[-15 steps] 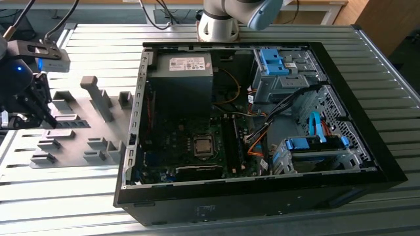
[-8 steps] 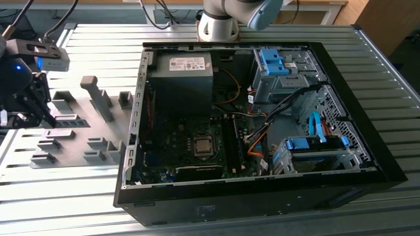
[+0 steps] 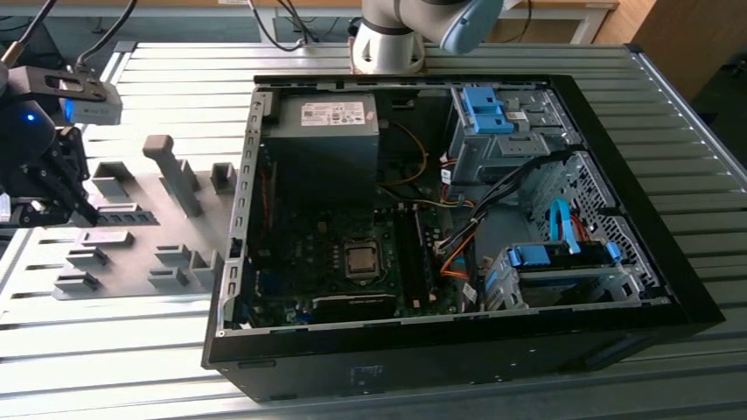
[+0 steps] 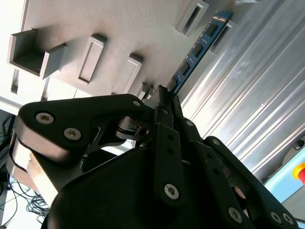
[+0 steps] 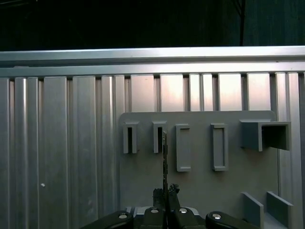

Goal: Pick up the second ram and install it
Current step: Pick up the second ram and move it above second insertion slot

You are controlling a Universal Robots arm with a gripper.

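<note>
The second ram [image 4: 198, 50] is a thin blue board with black chips, sticking out from between my fingers over the grey holder plate [image 4: 119, 28]. My gripper [image 4: 164, 93] is shut on its near end. In the first wrist view the ram [image 5: 164, 152] shows edge-on, its far end beside a narrow slot [image 5: 157, 137] of the plate, with my gripper [image 5: 166, 192] below it. In the exterior view my gripper [image 3: 59, 206] is at the far left over the holder plate [image 3: 152, 245], and the ram [image 3: 122, 216] points toward the open computer case [image 3: 443, 201].
The case lies open on the ribbed metal table [image 3: 117, 350]. Inside it are the motherboard [image 3: 350, 262], long black memory slots [image 3: 415, 254], a power supply [image 3: 321, 131], cables and light-blue drive latches [image 3: 485, 109]. The arm's base [image 3: 391, 44] stands behind the case. Upright grey blocks [image 3: 175, 175] rise from the holder plate.
</note>
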